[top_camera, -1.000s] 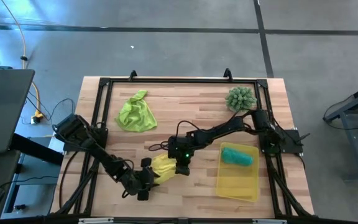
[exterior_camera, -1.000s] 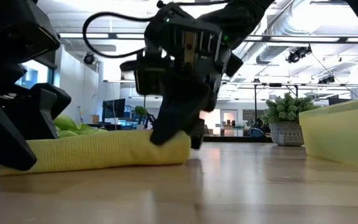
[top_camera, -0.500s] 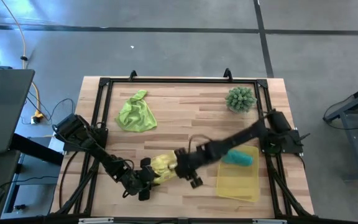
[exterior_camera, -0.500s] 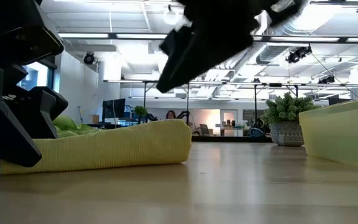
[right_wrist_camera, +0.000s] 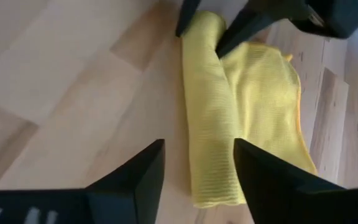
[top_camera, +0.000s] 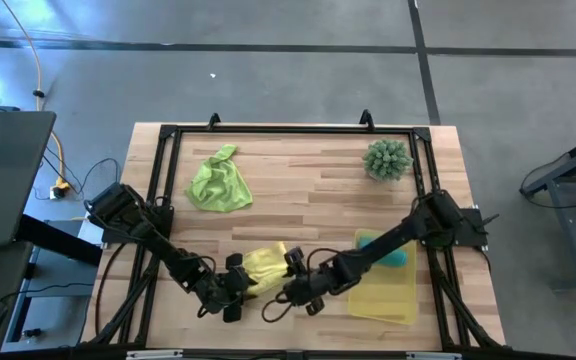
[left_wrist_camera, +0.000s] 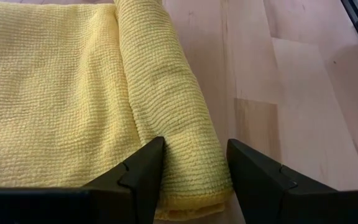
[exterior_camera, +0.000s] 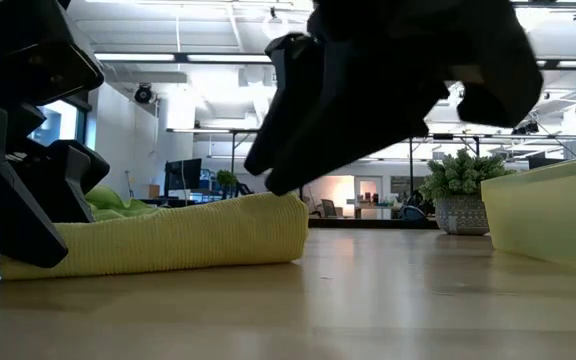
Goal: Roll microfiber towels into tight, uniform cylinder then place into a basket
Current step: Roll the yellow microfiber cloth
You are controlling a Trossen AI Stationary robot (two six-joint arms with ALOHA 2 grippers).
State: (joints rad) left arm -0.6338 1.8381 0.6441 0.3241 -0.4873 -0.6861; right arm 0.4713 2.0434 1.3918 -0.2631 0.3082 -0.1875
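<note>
High view: one rolled fuzzy teal towel (top_camera: 384,252) lies in the translucent yellow plastic basket (top_camera: 381,291). The left gripper (left_wrist_camera: 194,163) clasps the half-rolled yellow towel's (top_camera: 265,266) end; the right gripper (right_wrist_camera: 197,163) hovers spread above it. The crumpled lime-green towel (top_camera: 218,183) waits untouched.

I work in a big open lab or workshop: bare concrete floor (top_camera: 298,85), exposed ceiling ducts (exterior_camera: 218,95) with strip lights, desks with monitors (exterior_camera: 180,176) beyond my wooden table (top_camera: 308,175).
</note>
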